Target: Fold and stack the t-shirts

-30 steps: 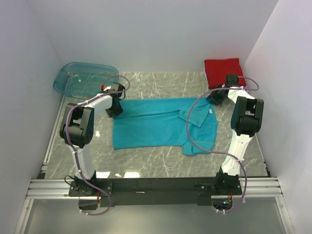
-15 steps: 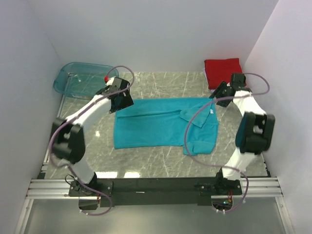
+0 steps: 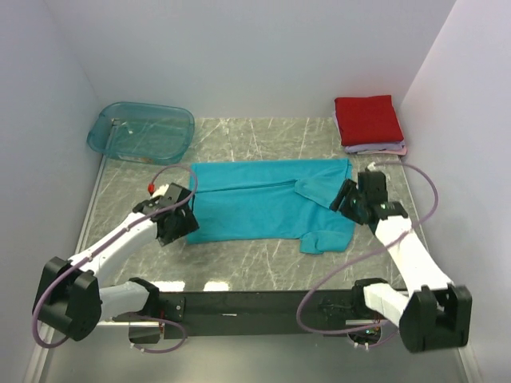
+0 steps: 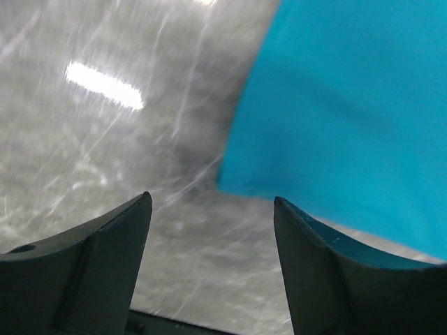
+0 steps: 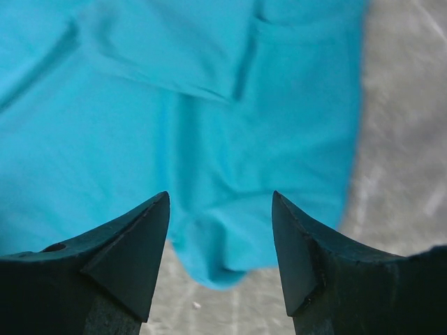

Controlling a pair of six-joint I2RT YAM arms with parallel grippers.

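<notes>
A teal t-shirt [image 3: 255,201] lies spread flat in the middle of the table, one sleeve folded inward on its right side. My left gripper [image 3: 179,227] hovers open at the shirt's near left corner [image 4: 225,183], over bare table with nothing between its fingers [image 4: 105,237]. My right gripper [image 3: 348,199] is open above the shirt's right part [image 5: 174,105], near its rounded near edge, holding nothing. A folded red t-shirt [image 3: 367,118] rests on a folded pale lilac one [image 3: 390,148] at the back right.
A see-through teal plastic tub [image 3: 142,130] stands at the back left. White walls close in the grey marbled table [image 3: 263,263] on three sides. The black rail with both arm bases [image 3: 255,305] runs along the near edge.
Both arms have drawn back from the shirt's far edge towards the near side. Both grippers have opened and let go of the cloth, which now lies flat.
</notes>
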